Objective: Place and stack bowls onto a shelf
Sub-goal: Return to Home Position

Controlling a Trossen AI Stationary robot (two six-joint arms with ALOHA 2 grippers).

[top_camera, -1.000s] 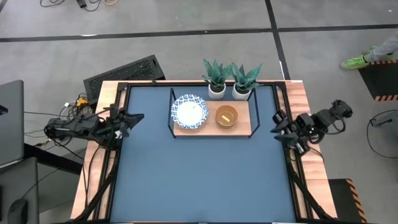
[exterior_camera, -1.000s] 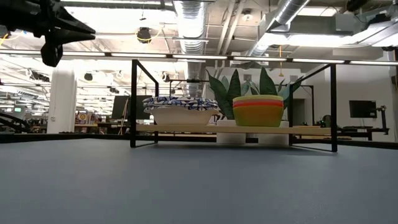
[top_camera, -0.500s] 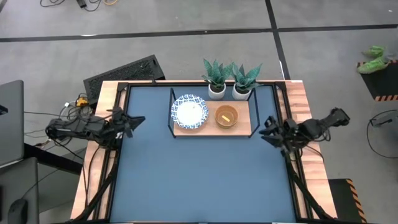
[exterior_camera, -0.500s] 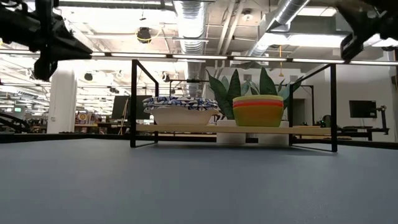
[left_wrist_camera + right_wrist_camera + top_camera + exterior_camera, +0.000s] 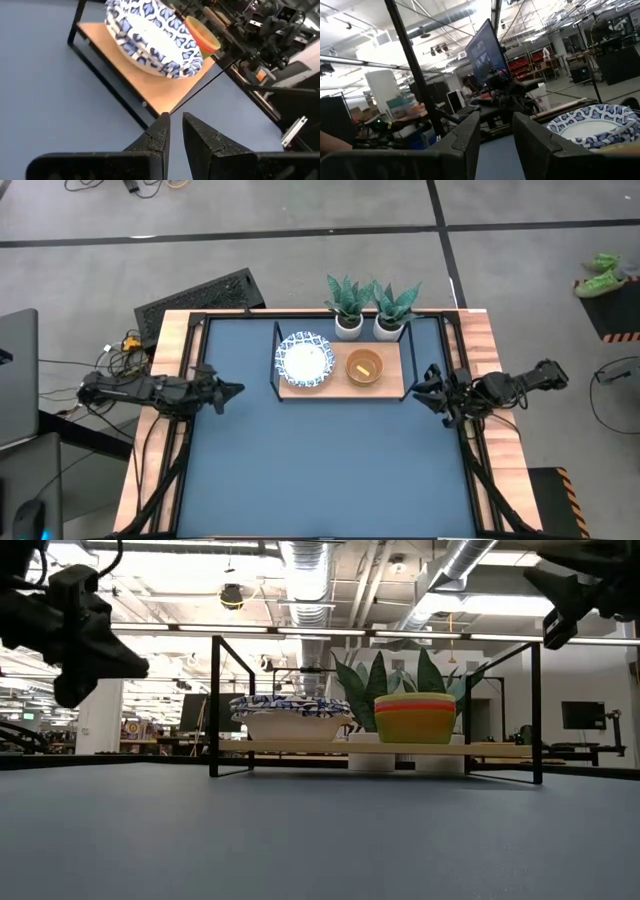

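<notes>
The shelf (image 5: 392, 385) is a light-wood board in a black wire frame at the table's far middle. On its left half rests a stack of white bowls with blue patterned rims (image 5: 305, 360), also in the left wrist view (image 5: 150, 42). On its right half rests a nested stack of coloured bowls (image 5: 364, 367), yellow outermost in the low view (image 5: 414, 717). My left gripper (image 5: 240, 391) hovers left of the shelf, empty, its fingers a narrow gap apart (image 5: 176, 117). My right gripper (image 5: 418, 385) hovers just right of the shelf, empty, fingers a little apart (image 5: 496, 120).
Two small white pots with spiky green plants (image 5: 349, 305) (image 5: 393, 308) stand behind the shelf at the far edge. The dark-blue tabletop (image 5: 320, 470) stretches in front of the shelf toward the near edge. Wooden side rails run along the table's left and right edges.
My left gripper has moved down and a little toward the table's near edge and the shelf. My right gripper has moved from the right rail inward toward the shelf's right end. The bowls and the shelf have stayed where they were.
</notes>
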